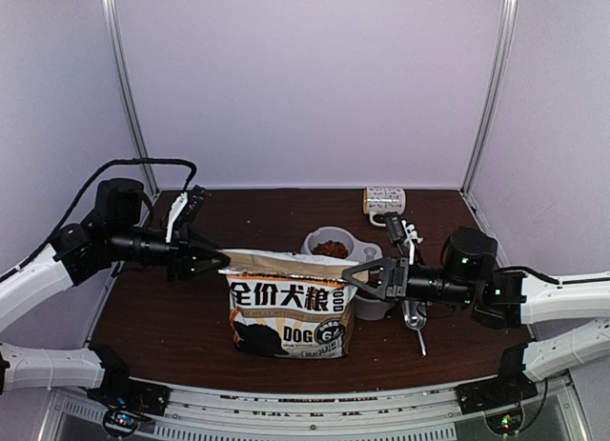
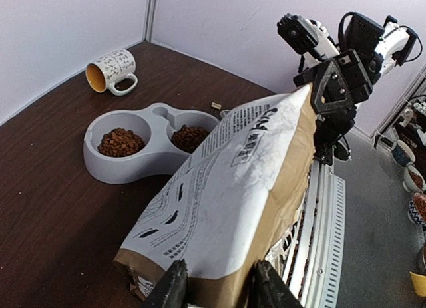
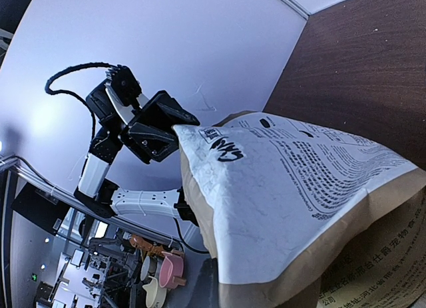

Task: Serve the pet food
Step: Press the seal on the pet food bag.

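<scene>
Where the arms' bases sit at the near edge of the counter point(image 1: 162, 317), both forearms swing inward and lie nearly level, pointing at each other. Between them a printed paper bag point(image 1: 286, 308) stands upright on the near half of the counter, its top edge spanning from one hand to the other.

Left arm: elbow raised at the left side, wrist straight, left hand point(image 1: 219, 260) at the bag's upper left corner. In the wrist view its fingers point(image 2: 174, 285) stand apart with the folded corner between them; whether they press on the paper cannot be told.

Right arm: same pose from the opposite side, right hand point(image 1: 355, 276) at the upper right corner, pressed together and pinching that corner.

Just beside the bag's right end, reaching toward the back, sits a grey double bowl point(image 2: 143, 168). The pet food point(image 2: 120, 142) lies in it, a heap of brown kibble in each compartment, neither heap reaching the rim.

Farthest back, near the rear wall, a patterned mug point(image 1: 384, 200) lies on its side, apart from the bowl.
</scene>
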You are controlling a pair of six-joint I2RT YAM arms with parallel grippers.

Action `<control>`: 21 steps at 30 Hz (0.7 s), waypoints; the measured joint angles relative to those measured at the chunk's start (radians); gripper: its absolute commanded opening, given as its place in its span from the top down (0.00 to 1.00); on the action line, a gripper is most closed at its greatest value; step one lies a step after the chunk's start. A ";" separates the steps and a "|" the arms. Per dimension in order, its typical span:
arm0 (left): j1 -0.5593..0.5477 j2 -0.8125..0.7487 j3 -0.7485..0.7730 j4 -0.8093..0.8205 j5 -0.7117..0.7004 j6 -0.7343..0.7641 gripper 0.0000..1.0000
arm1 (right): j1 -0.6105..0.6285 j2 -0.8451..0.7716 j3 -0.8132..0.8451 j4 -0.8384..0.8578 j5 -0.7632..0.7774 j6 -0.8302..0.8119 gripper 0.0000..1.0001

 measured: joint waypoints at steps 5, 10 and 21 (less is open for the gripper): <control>0.005 0.024 0.000 0.015 0.050 0.005 0.83 | 0.000 0.000 0.000 0.000 0.000 0.000 1.00; 0.008 0.052 0.000 0.023 0.093 0.014 1.00 | -0.003 0.000 0.000 0.003 0.004 0.000 1.00; 0.000 0.006 -0.049 0.071 0.113 -0.005 1.00 | 0.006 -0.053 -0.022 -0.028 0.014 -0.063 0.69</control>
